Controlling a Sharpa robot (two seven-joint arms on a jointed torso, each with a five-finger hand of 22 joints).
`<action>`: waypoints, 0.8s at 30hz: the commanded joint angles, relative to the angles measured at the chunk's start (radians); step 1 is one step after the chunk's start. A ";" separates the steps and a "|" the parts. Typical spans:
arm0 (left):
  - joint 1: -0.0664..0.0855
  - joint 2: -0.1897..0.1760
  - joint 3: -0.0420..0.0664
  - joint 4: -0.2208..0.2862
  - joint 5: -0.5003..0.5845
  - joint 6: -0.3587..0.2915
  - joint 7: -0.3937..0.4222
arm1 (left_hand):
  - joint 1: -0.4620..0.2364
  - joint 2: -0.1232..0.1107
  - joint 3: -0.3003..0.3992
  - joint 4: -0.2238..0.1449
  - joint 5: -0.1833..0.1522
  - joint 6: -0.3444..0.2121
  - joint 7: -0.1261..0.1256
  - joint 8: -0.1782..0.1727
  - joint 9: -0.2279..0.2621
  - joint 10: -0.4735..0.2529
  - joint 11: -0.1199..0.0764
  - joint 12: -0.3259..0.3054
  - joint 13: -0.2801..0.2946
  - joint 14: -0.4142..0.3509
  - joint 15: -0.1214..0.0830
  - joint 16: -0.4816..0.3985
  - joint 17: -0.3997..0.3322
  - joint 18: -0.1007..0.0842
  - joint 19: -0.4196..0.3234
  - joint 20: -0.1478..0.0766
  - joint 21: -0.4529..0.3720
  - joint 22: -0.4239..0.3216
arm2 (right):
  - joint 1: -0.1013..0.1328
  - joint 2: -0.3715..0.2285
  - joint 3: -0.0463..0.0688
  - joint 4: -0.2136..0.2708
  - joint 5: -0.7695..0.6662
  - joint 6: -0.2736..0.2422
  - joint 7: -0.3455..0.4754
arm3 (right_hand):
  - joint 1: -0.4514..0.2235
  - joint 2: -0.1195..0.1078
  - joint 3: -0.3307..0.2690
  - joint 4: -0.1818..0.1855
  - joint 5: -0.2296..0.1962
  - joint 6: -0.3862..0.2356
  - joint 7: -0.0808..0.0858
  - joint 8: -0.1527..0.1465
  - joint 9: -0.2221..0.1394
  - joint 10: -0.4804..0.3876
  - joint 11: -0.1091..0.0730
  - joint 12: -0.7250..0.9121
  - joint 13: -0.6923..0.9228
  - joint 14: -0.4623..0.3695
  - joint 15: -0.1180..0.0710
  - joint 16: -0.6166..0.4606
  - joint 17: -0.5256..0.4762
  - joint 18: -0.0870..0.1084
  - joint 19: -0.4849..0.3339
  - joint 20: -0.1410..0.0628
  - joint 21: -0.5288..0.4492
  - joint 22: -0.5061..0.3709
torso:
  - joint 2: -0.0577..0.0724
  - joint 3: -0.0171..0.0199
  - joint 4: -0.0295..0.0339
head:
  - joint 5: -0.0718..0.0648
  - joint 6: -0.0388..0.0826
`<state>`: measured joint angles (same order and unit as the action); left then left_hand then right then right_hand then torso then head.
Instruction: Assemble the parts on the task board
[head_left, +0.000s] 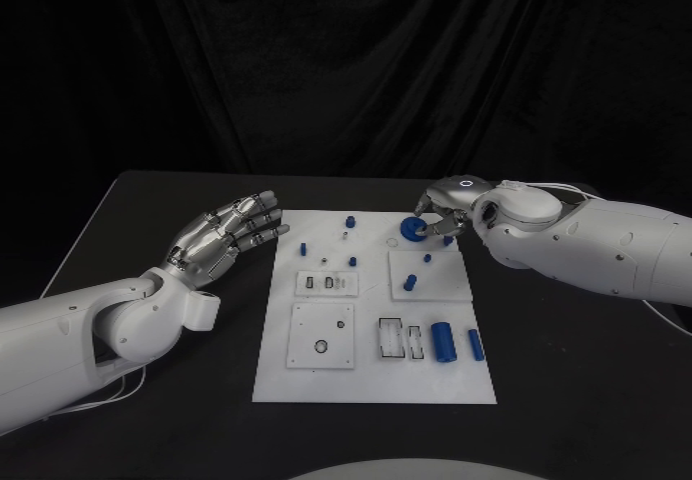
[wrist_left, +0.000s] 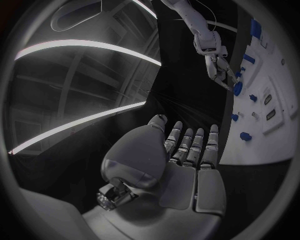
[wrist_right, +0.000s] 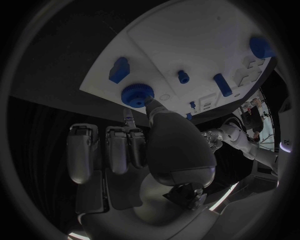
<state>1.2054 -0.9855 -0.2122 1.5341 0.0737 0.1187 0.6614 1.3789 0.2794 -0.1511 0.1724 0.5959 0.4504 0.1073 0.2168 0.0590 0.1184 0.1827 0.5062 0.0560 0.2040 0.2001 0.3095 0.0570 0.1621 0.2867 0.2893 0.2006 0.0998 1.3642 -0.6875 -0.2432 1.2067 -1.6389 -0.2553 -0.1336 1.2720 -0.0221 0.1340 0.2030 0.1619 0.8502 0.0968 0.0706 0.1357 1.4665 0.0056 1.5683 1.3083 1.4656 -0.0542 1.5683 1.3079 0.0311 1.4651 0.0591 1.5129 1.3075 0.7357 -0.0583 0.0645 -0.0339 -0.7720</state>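
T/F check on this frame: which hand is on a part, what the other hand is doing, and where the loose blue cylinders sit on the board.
1. The right hand touches the round blue knurled part at the far end of the white task board. True.
2. The left hand holds a blue part. False: it holds nothing, fingers apart, beside the board.
3. Two blue cylinders lie near the board's near right corner. True.
4. The left hand rests on the board. False: it is off the board's left edge.
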 joint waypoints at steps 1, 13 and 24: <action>-0.001 0.004 0.001 -0.001 0.000 0.019 0.007 | 0.002 0.009 0.008 0.000 0.007 -0.001 0.000 0.001 0.000 -0.007 0.000 -0.006 -0.001 -0.006 0.002 0.002 -0.001 -0.005 0.003 0.001 0.004 -0.002 | -0.005 0.007 0.001 -0.008 -0.003 0.009 -0.006 | -0.010 -0.003 -0.001 0.006 -0.006 -0.008 0.000 -0.006 -0.002 0.104 0.003 0.003 0.262 0.105 0.006 0.002 0.263 -0.010 0.053 0.005 -0.004 0.218 | 0.000 -0.0005 0.0005 | -0.002 -0.003; -0.001 0.007 0.001 -0.005 0.000 0.025 0.006 | 0.002 0.009 0.008 0.000 0.007 -0.001 0.000 0.001 0.000 -0.007 0.000 -0.006 -0.001 -0.006 0.002 0.002 -0.001 -0.005 0.003 0.001 0.004 -0.002 | -0.021 0.032 0.001 -0.026 -0.003 0.011 -0.002 | 0.005 0.001 0.008 -0.007 0.015 0.024 0.001 0.006 0.004 0.104 0.000 0.003 0.262 0.105 -0.001 0.002 0.263 -0.015 0.069 -0.001 0.011 0.231 | 0.000 -0.0009 -0.0007 | 0.003 -0.006; -0.002 0.009 0.001 -0.009 0.000 0.030 0.004 | 0.002 0.008 0.011 -0.001 0.008 -0.004 0.000 -0.001 -0.001 -0.008 0.001 -0.008 -0.001 -0.007 0.004 0.002 -0.001 -0.006 0.002 0.001 0.004 -0.002 | -0.031 0.045 0.001 -0.047 -0.003 0.025 -0.009 | 0.045 0.002 0.031 -0.042 0.062 0.049 0.005 0.010 0.010 0.104 0.002 0.003 0.262 0.105 0.001 0.002 0.263 -0.013 0.066 -0.001 0.004 0.227 | 0.001 -0.0003 0.0023 | -0.001 -0.008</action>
<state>1.2048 -0.9788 -0.2122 1.5244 0.0736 0.1317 0.6575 1.3789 0.2794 -0.1441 0.1710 0.5994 0.4503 0.1073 0.2168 0.0590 0.1184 0.1827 0.5020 0.0560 0.2040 0.2001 0.3095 0.0571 0.1621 0.2866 0.2893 0.2006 0.0988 1.3425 -0.6425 -0.2374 1.1638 -1.6379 -0.2533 -0.1323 1.3102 -0.0196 0.1661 0.1624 0.2236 0.8973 0.1033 0.0758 0.1403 1.4666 0.0056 1.5682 1.3082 1.4656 -0.0542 1.5683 1.3077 0.0313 1.4651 0.0591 1.5219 1.3080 0.7355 -0.0590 0.0653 -0.0339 -0.7796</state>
